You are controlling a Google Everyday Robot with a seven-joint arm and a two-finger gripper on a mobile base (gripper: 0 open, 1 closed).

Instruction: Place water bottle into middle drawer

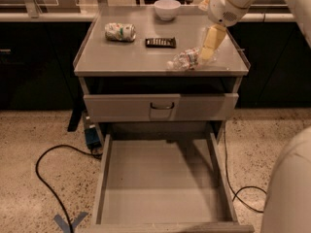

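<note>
The current step is the approach to the pick: the water bottle [184, 59] lies on its side on the cabinet top [97, 62], near the front right edge, and has not yet been lifted. The gripper [209, 52] hangs just beside the bottle's right end, its yellowish fingers [212, 40] pointing down toward the surface; whether it touches the bottle, and whether the fingers are spread or closed, cannot be determined from this view. The middle drawer [104, 178] is pulled fully out below, its flat floor bare and ready to receive the bottle. The next move calls for setting the fingers across the bottle's body, closing on it, lifting clear of the raised rim of the cabinet top, then carrying it forward and down into the tray. A round bottle lying flat will likely roll if nudged, so the closing should be centred. Other items on the top are a crushed can [120, 31] at the left, a dark flat bar [161, 42] near the middle, and a white bowl [166, 8] at the back; all are well apart from the bottle. The closed upper drawer front [160, 107] projects between top and tray, so the descent must pass in front of it.
</note>
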